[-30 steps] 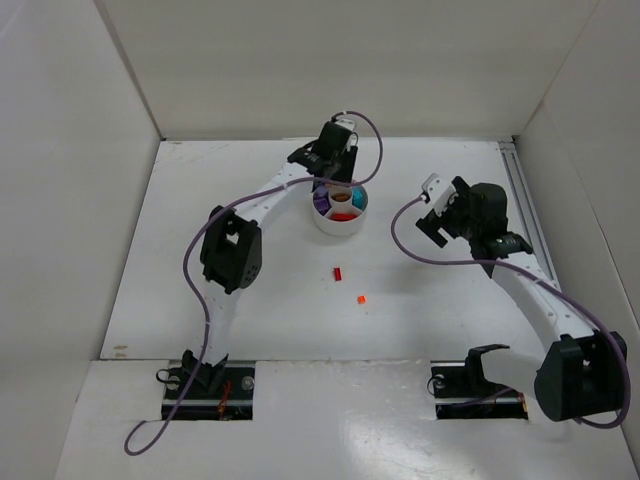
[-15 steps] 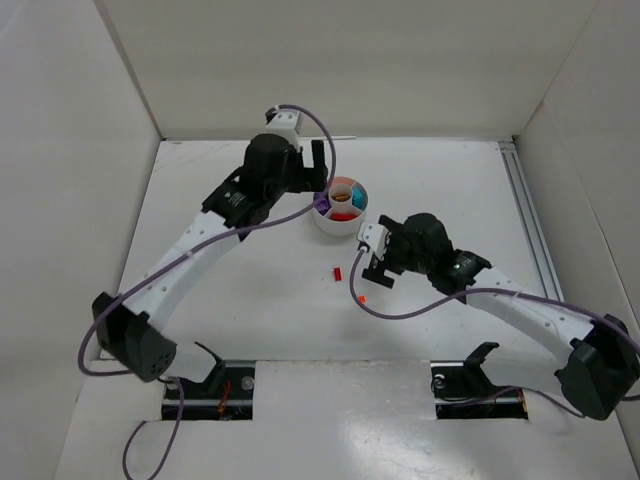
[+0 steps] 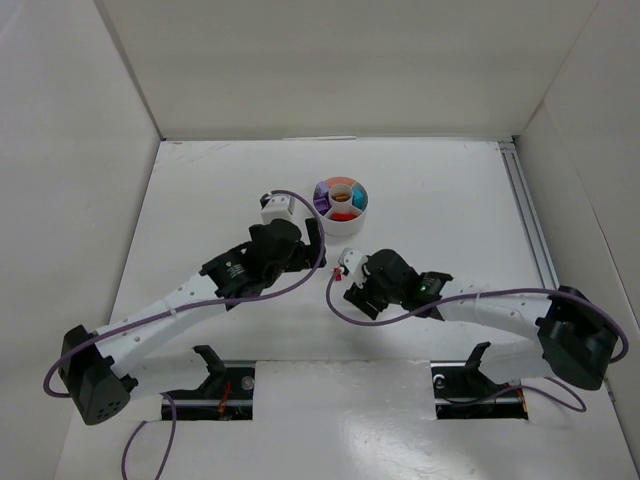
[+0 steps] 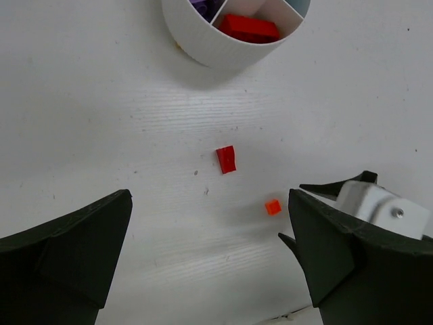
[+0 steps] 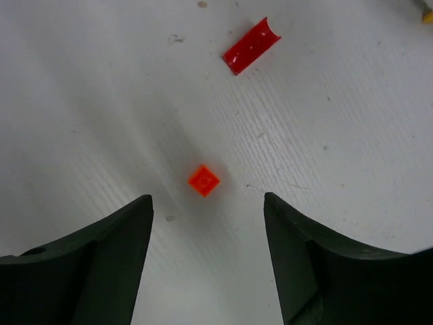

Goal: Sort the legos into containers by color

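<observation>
We see the left end effector (image 4: pixel 208 201) with its two dark fingers spread wide, hanging over the white tabletop (image 4: pixel 101 122) on the near side of the round white dish (image 4: pixel 223 51). In its wrist view the dish sits at the top edge. A red brick (image 4: pixel 249 27) lies in the wedge nearest the camera, and purple pieces (image 4: pixel 203 5) show in the wedge to its left.

Two loose legos lie on the tabletop, apart from the dish: a small curved red piece (image 4: pixel 226 159) and, near it to the lower right, a tiny orange brick (image 4: pixel 272 206). They touch neither each other nor the dish.

The right end effector (image 5: pixel 206 198) is spread wide too. In its wrist view the orange brick lies flat on the tabletop just ahead of the gap between the fingertips, roughly centred on it. The red piece lies further off toward the upper right.

From overhead, both end effectors are close together over the middle of the tabletop, the left one nearer the dish. The dish also shows teal pieces (image 3: pixel 358 195) in its right-hand wedge. We cannot make out the orange brick in that overhead view.
</observation>
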Controlling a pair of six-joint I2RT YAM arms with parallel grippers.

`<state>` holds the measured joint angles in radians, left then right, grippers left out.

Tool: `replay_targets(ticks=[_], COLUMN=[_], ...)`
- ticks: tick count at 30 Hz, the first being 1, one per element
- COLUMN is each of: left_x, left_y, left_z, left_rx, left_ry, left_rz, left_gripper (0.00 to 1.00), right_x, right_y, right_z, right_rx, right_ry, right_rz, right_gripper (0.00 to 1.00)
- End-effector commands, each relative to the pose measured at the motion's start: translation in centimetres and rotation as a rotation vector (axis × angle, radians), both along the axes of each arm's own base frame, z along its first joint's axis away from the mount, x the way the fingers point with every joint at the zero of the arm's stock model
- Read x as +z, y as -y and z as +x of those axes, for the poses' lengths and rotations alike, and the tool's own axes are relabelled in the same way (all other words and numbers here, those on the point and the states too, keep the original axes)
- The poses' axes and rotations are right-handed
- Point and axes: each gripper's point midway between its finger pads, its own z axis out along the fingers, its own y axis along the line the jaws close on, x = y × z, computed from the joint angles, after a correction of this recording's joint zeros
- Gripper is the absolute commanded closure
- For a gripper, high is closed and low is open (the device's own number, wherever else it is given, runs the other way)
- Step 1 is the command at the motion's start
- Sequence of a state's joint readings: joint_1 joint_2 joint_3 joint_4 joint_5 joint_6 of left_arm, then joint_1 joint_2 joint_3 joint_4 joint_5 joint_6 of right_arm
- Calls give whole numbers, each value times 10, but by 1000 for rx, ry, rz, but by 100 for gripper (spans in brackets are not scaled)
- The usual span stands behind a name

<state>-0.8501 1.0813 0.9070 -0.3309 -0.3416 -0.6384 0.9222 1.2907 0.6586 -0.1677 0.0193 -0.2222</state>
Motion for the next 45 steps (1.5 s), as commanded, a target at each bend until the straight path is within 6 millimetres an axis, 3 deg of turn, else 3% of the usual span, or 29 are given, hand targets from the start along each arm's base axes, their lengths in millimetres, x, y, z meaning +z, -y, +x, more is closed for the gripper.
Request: replay_targets(ticks=[1, 6, 13, 33, 37, 42, 45], left_x=[9, -11, -6, -7, -9, -7, -11], left_y=[-8, 1, 10, 4, 2, 3, 5], left_z=[0, -11, -18, -20, -20, -19, -21], left_rx=[85, 47, 5, 14, 21, 15, -8], left_ry=[22, -21, -22, -27, -28, -18, -23], left_rz=[-23, 13, -15, 3, 14, 14, 6], left_gripper=[0, 0, 0, 0, 1, 0, 0], right_x=[0, -9, -16, -34, -31, -10, 13], right_y=[-1, -6, -22, -10, -8, -15, -21], right_z=[14, 14, 13, 6, 4, 15, 23], right_rx=[-165, -202, -184, -274, -274, -185, -127], right_ry=[10, -11, -23, -84, -80, 18, 92], right_rz=[30, 8, -15, -44, -36, -15, 1], right_gripper=[31, 38, 43, 65, 73, 84, 88])
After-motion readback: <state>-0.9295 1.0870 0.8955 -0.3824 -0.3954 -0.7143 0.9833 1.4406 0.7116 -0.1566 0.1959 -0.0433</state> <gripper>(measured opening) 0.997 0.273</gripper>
